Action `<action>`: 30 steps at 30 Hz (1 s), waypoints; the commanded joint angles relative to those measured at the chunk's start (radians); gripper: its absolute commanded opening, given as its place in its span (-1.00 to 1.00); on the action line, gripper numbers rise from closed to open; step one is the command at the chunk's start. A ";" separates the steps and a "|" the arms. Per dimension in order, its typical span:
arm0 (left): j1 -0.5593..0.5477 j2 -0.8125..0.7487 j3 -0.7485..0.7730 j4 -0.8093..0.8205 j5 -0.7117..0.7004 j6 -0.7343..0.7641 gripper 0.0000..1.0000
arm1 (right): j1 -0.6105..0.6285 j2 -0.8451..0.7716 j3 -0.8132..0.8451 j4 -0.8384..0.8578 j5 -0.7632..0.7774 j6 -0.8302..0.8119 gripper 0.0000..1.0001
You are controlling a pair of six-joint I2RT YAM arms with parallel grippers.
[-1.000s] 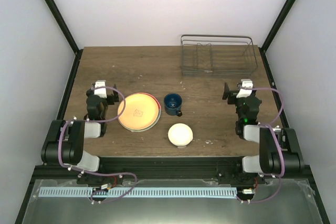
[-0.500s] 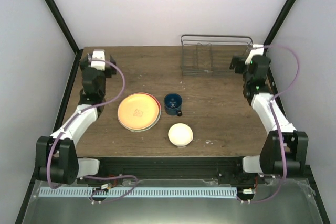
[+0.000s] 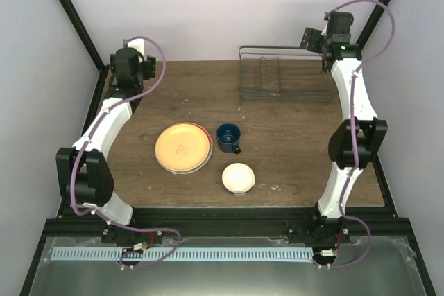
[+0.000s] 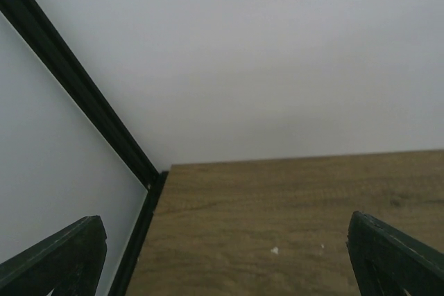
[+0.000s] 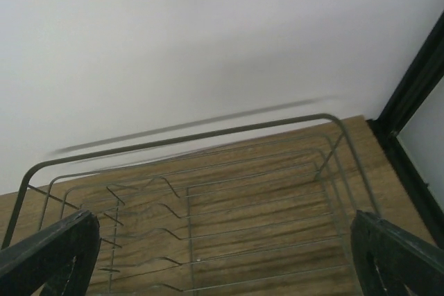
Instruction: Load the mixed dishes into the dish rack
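Right wrist cam: dish rack (image 5: 201, 227) is thin grey wire with wavy dividers. Left gripper (image 4: 225, 254) and right gripper (image 5: 222, 251) gape wide.

Dish rack (image 3: 284, 48) is a grey wire basket with upright dividers, sitting at the far right of the wooden table (image 3: 291, 143), and nothing's in it; the right wrist view looks at a slant into the rack (image 5: 208, 135). The orange-yellow plate (image 3: 183, 148) lies flat left of centre, stacked on the floral plate (image 3: 210, 145), which only peeks out as a thin rim on the right. The dark blue mug (image 3: 228, 136) stands upright just beside them, handle toward the near side. The cream-white bowl (image 3: 238, 178) sits nearer the front, apart from the mug; can't tell which way up it is.
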 commanded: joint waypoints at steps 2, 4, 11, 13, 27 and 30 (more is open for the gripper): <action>-0.001 0.049 0.081 -0.191 -0.003 -0.089 0.92 | 0.023 0.183 0.258 -0.302 -0.067 0.086 1.00; -0.003 0.061 0.080 -0.187 0.015 -0.101 0.92 | 0.030 0.240 0.301 -0.325 -0.089 0.105 1.00; -0.004 0.109 0.089 -0.197 0.037 -0.121 0.92 | 0.087 0.357 0.307 -0.298 -0.088 0.101 1.00; -0.003 0.123 0.087 -0.197 0.051 -0.136 0.92 | 0.107 0.382 0.307 -0.269 -0.095 0.093 0.99; -0.007 0.202 0.107 -0.185 0.082 -0.153 0.94 | 0.206 0.502 0.309 -0.245 -0.053 0.100 1.00; -0.008 0.206 0.107 -0.185 0.087 -0.159 0.94 | 0.215 0.513 0.309 -0.262 -0.010 0.095 1.00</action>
